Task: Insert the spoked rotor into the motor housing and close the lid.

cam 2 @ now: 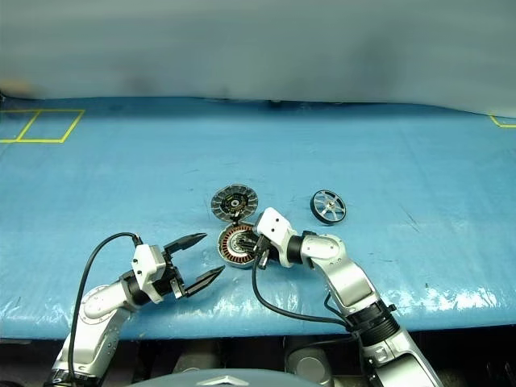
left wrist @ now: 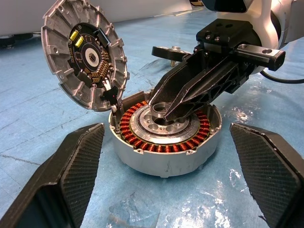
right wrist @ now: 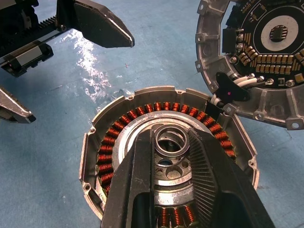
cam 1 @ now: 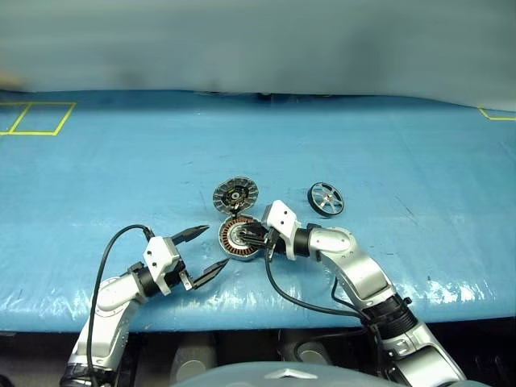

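Nearest the robot, on the blue table cover, the left gripper hovers just left of the motor housing with its two black fingers spread wide and nothing between them, pointing toward the housing. The housing sits near the front middle of the table, a shallow grey cup with a copper-orange coil ring around a silver centre. The right gripper reaches in from the right and angles down over the housing's centre; its fingers are closed most of the way on a small silver metal ring, held at the tips just above the silver hub. Just beyond the housing, joined to its far edge, the lid stands open, its inner face showing radial grey segments around a dark circuit centre. Farther right, well apart from the housing, the spoked rotor lies on the cover, dark-rimmed with shiny spokes, untouched by either gripper.
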